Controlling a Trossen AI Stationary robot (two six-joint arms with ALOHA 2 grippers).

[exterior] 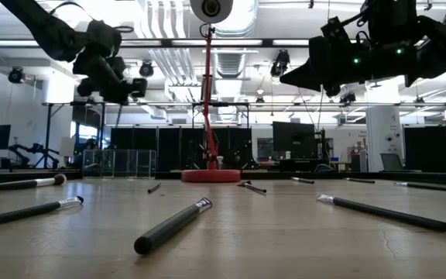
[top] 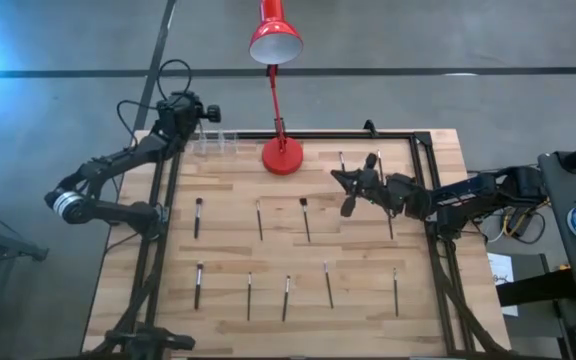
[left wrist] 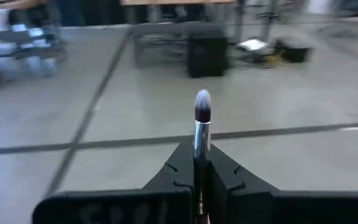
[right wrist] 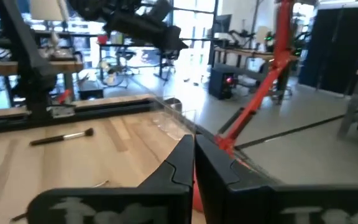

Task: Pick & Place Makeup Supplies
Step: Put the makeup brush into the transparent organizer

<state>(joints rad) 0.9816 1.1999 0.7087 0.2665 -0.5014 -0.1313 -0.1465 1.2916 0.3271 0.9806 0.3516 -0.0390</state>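
Several dark makeup brushes and pencils lie flat in two rows on the wooden table (top: 228, 250), among them one brush (top: 197, 215) and another (top: 287, 297). My left gripper (top: 206, 110) is raised over the table's far left corner, just past a clear container (top: 215, 143), and is shut on a makeup brush (left wrist: 202, 109) with a silvery ferrule. My right gripper (top: 338, 177) hovers at the far right part of the table, beside the red lamp's base (top: 281, 155). Its fingers (right wrist: 193, 146) are shut, and nothing shows between them. My left gripper pinches the brush between its two fingers at the silvery ferrule (left wrist: 197, 148). The brush lies along the fingers, its bristle tip (left wrist: 202, 104) sticking out past the fingertips. It is lifted clear of the table and points roughly level, out over the floor beyond the far edge.
The red desk lamp (top: 274, 40) stands at the far middle, its stem rising over the table. A black frame (top: 423, 180) runs along the far and side edges. Two short sticks (top: 342, 160) lie close to my right gripper. Bare wood lies between the two rows.
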